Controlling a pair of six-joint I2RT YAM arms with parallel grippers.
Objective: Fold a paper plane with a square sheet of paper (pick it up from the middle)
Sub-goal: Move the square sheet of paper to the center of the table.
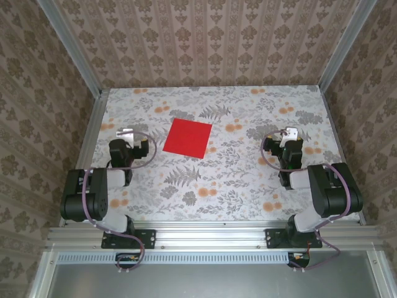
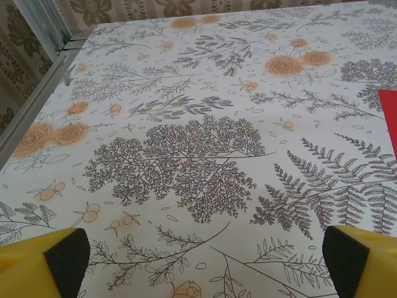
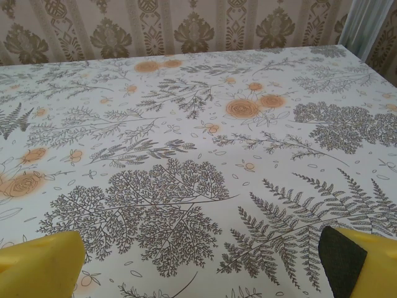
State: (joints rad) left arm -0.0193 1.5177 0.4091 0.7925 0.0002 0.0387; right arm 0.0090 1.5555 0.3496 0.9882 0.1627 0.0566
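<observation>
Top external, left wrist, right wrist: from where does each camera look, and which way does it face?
Top external: above and behind the arms, looking down at the table; both arms, left gripper and right gripper show.
Left wrist: low over the table, facing the far wall; its yellow fingers show.
Right wrist: likewise low, facing the far wall; its yellow fingers show.
Shared: top external and left wrist both show the square sheet of paper.

Bright even light, soft faint shadows (barely any), no glare; sharp focus, near edges slightly blurred
</observation>
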